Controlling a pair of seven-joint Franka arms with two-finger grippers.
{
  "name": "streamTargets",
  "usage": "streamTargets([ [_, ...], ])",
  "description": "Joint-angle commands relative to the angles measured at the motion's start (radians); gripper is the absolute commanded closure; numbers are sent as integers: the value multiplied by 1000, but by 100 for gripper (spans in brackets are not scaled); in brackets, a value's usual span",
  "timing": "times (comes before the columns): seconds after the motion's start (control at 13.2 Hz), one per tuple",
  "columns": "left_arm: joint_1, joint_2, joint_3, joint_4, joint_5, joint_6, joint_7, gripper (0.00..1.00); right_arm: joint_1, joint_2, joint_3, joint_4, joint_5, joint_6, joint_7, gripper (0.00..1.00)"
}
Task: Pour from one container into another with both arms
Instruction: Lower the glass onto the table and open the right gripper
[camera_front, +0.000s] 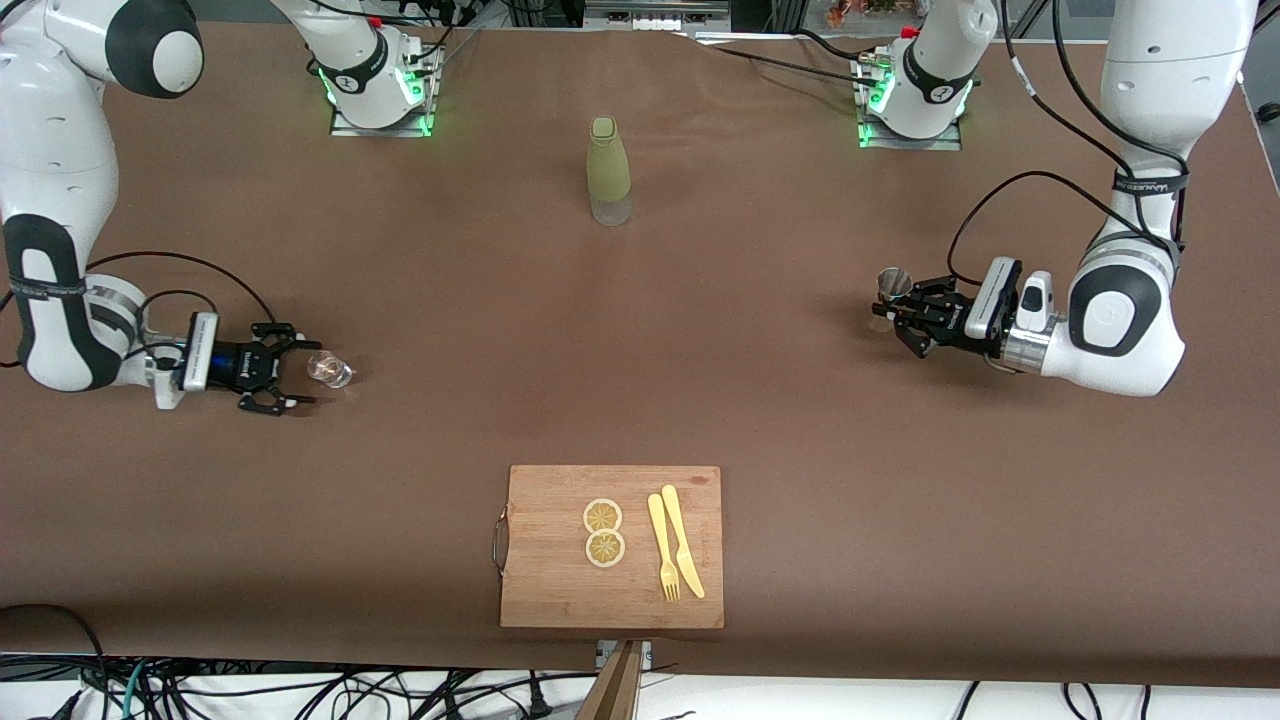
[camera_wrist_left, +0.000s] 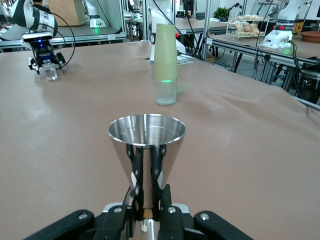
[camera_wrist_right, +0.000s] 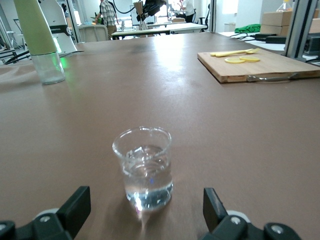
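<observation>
Steel jigger clamped, glass cup let go beside the bottle's two flanks.

You have the left claw shut on the jigger's waist, upright so nothing spills, toward the left arm's end from the olive bottle. Your right claw stands apart around the cup on the tabletop, toward the right arm's end, seemingly not touching it. The jigger's lower cone is hidden by the fingers.
</observation>
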Motion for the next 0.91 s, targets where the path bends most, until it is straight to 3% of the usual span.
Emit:
streamTargets([
  [0.0,63,39,13,4,1,-16,86,100,-2,-35,-52,60,-53,-47,112,0],
  [0.23,143,143,21,64,-1,-55,89,100,-2,-144,-81,125,-175,-46,389,0],
  [0.53,187,188,22,99,-24,-76,107,100,12,-337,-63,142,-367,-33,929,0],
  [0.83,218,256,22,174,-32,-110,110,100,21,-520,118,196,-745,-35,1533,0],
])
